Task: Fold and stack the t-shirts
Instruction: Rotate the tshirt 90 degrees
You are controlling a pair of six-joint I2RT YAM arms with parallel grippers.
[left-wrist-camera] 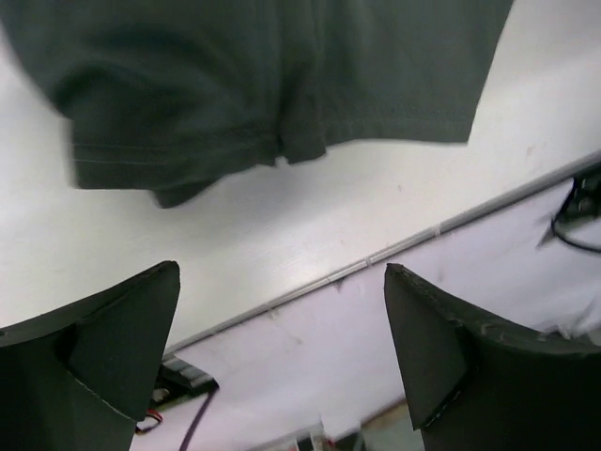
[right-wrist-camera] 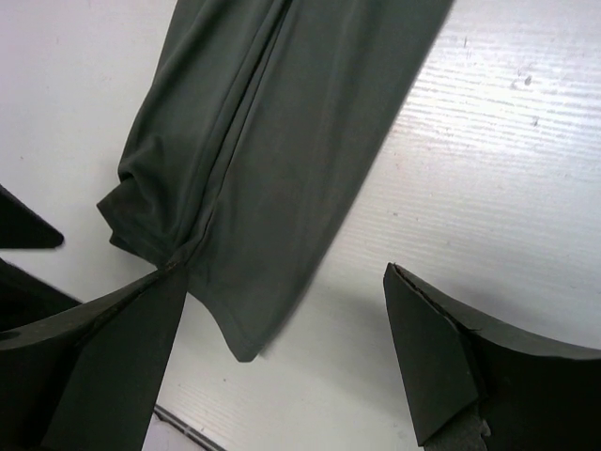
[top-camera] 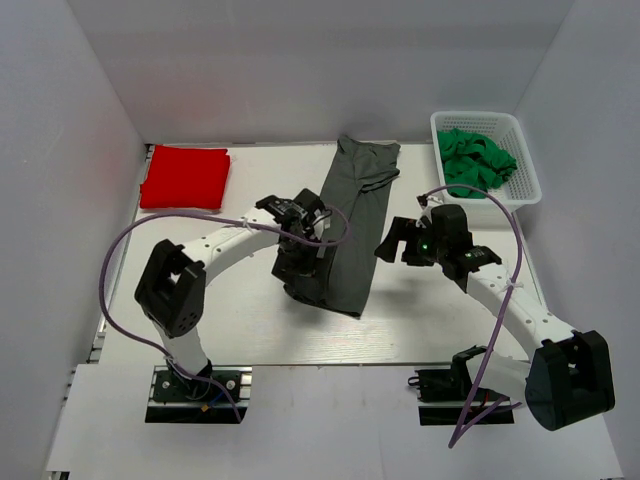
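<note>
Left gripper (left-wrist-camera: 282,348): jaws spread wide with nothing between them, over bare table (left-wrist-camera: 329,207) just off the hem of the charcoal t-shirt (top-camera: 350,265); the arm is bent at the elbow and stretched in from the left over the shirt's near end. Right gripper (right-wrist-camera: 282,362): equally wide and empty, one finger (right-wrist-camera: 103,366) at the shirt's edge, contact unclear, arm angled in from the right. Charcoal shirt lies as a long narrow strip mid-table; red t-shirt (top-camera: 185,178) sits folded at the far left corner.

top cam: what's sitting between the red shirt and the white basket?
The far end of the grey t-shirt, with bare table on each side, toward the red t-shirt and the basket. Only the top external view shows it.
</note>
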